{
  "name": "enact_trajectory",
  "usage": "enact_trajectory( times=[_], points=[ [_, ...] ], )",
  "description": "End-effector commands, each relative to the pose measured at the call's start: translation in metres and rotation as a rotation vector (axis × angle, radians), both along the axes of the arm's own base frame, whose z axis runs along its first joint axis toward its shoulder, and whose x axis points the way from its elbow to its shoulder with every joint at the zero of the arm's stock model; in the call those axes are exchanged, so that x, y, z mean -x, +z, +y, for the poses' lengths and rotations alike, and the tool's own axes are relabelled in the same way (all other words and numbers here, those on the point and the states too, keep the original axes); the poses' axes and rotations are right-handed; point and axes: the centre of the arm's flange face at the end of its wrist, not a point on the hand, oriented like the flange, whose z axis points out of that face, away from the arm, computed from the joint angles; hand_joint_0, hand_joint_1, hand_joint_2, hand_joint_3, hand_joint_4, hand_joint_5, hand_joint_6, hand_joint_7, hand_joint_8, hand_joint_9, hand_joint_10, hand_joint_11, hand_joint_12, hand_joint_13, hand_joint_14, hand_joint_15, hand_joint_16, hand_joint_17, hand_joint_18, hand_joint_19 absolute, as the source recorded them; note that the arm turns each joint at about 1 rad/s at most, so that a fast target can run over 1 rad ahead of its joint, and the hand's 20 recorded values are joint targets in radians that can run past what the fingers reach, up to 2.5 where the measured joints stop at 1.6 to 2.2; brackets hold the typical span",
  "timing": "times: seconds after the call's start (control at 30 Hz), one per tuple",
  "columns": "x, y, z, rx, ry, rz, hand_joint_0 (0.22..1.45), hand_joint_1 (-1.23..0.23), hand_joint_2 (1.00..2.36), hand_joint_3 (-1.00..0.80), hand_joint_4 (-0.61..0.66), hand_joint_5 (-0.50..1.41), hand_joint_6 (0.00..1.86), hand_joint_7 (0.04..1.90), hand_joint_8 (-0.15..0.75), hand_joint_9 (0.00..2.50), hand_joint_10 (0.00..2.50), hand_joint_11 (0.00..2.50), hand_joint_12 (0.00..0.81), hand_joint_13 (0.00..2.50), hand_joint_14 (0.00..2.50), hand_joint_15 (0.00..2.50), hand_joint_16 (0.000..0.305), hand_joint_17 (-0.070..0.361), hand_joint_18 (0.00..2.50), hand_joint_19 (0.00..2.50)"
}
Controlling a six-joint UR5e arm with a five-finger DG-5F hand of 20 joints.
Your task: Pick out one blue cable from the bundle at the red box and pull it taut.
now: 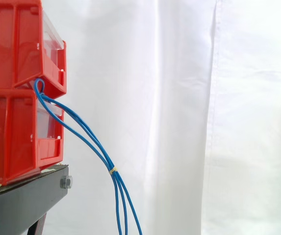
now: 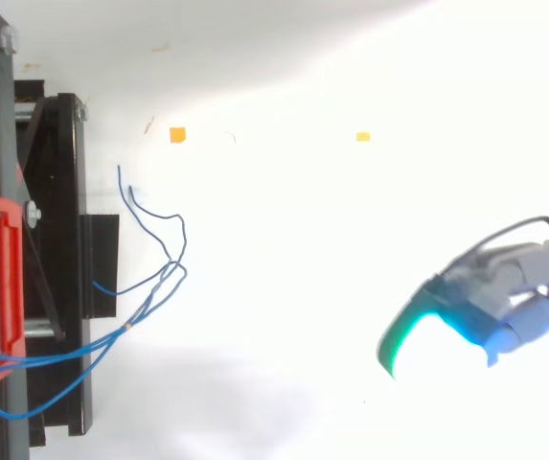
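White curtain [image 1: 179, 98] behind the whole set-up.

Side view. Two red bins [image 1: 12, 88] are stacked on the black stand [image 1: 22, 198], open fronts facing right. The blue cables [image 1: 81, 129] come out of the gap between the bins, with one small loop at the upper bin's lower lip. From there they sag down and to the right and run off the bottom edge. A yellowish tie [image 1: 113, 171] binds them partway down. Above it the strands run close together, and below it they fan out slightly. They hang slack under their own weight because nothing is pulling on them.

Top view. The red bins sit at the left edge on the stand, and the cables lead rightward from them over the white surface [image 2: 284, 192]. Past the tie the loose ends wander off in separate curls, so that is probably where one strand is easiest to single out. Two small orange tags [image 2: 177, 135] lie further up, clear of the work.

My hand [image 2: 514, 302] is at the right, well apart from the bundle. The fingers are loosely bent and apart, one green-glowing fingertip [image 2: 400, 337] arched toward the cables, and nothing is held between them. I take this as an approach posture.

Judgement: the pick is not yet started. Next I need to cross the gap and pinch one strand only. The risk is catching a neighbour where the strands lie together.
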Motion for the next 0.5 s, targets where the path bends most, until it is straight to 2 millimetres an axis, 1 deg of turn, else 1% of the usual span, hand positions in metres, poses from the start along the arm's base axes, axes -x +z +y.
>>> enact_trajectory(
  times=[0.0,0.03,0.1,0.23,0.3,0.37,0.47],
  points=[
    [-0.015,-0.006,-0.007,-0.017,-0.092,-0.051,0.49,-0.56,1.0,-0.5,0.18,-0.23,0.5,0.6,0.277,0.45,0.0,0.0,0.318,0.26,0.0,0.0,0.041,0.092,0.02,0.03],
    [-0.016,-0.008,-0.008,-0.015,-0.104,-0.052,0.49,-0.55,1.0,-0.5,0.17,-0.23,0.5,0.6,0.281,0.44,0.0,0.0,0.319,0.26,0.0,0.0,0.041,0.093,0.01,0.03],
    [-0.034,-0.015,-0.01,-0.021,-0.142,-0.082,0.49,-0.55,1.0,-0.5,0.16,-0.24,0.5,0.59,0.304,0.41,0.0,0.0,0.323,0.24,0.0,0.0,0.043,0.096,0.0,0.02],
    [-0.053,-0.023,-0.014,-0.034,-0.153,-0.082,0.48,-0.55,1.0,-0.5,0.13,-0.25,0.5,0.57,0.333,0.4,0.0,0.0,0.326,0.23,0.0,0.0,0.045,0.101,0.0,0.01],
    [-0.06,-0.021,-0.016,-0.037,-0.153,-0.088,0.48,-0.54,1.0,-0.5,0.13,-0.26,0.5,0.56,0.342,0.38,0.0,0.0,0.333,0.22,0.0,0.0,0.046,0.104,0.0,0.0],
    [-0.068,-0.028,-0.02,-0.03,-0.153,-0.077,0.48,-0.54,1.0,-0.5,0.13,-0.26,0.5,0.56,0.34,0.36,0.0,0.0,0.336,0.21,0.0,0.0,0.047,0.106,0.0,0.0],
    [-0.07,-0.033,-0.023,-0.026,-0.158,-0.08,0.48,-0.54,1.0,-0.5,0.13,-0.26,0.5,0.56,0.332,0.35,0.0,0.0,0.339,0.21,0.0,0.0,0.048,0.107,0.0,0.0]
  ],
)
